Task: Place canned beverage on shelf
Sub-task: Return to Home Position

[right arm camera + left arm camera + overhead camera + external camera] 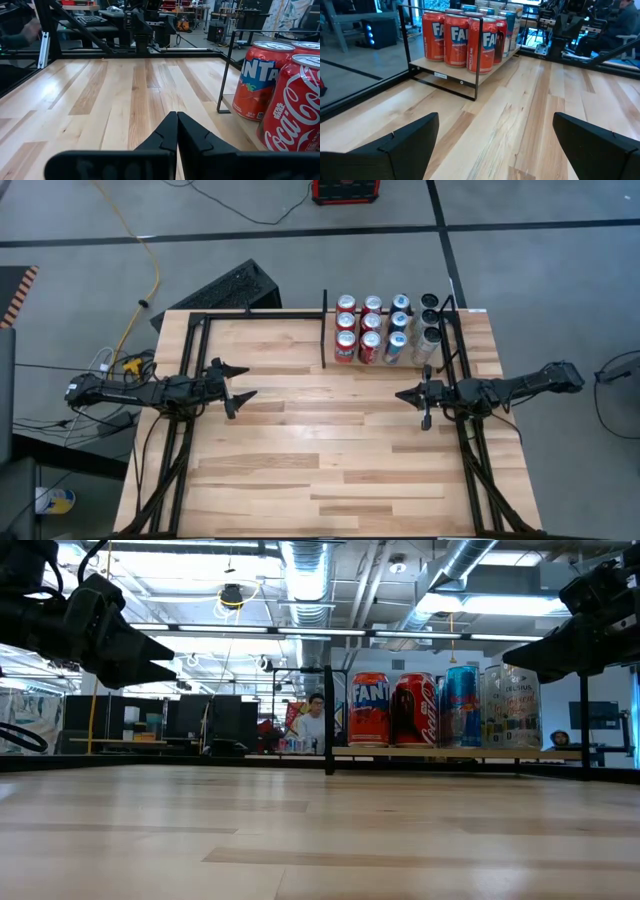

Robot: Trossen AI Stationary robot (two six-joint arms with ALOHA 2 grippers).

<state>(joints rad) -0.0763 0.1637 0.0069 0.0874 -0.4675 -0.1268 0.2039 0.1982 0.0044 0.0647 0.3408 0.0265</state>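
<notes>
With the shelf full and both tools empty, the placing looks done. The step in hand is the return to rest, which calls for no grip, only a clean pull-back of each arm toward its own side. The left tool [238,383] hangs over the left part of the counter [320,460] with its fingers wide apart and nothing between them, close to the left tubes of the black frame [192,345]. The low view shows it well above the wood. To its right lies a broad bare stretch of counter, the widest free room, and the counter's near edge is well away from both arms. At the far side the thin divider [324,330] stands upright and marks the shelf's left end. The shelf [470,752] is a low wood board raised just off the counter. The cans [385,330] stand upright on it, close packed in four files of three: orange beside the divider, then red, then blue, then a pale and dark-topped file against the right frame tube. The right tool [408,394] hovers just in front of the shelf's right end, fingers pressed together and empty. It points toward the middle of the counter and is likewise well clear of the wood. Its nearest hazards are the front row of cans and the right tube that its arm crosses in the high view, so I judge its retreat should go outward and away from the shelf, not sweep across it.
</notes>
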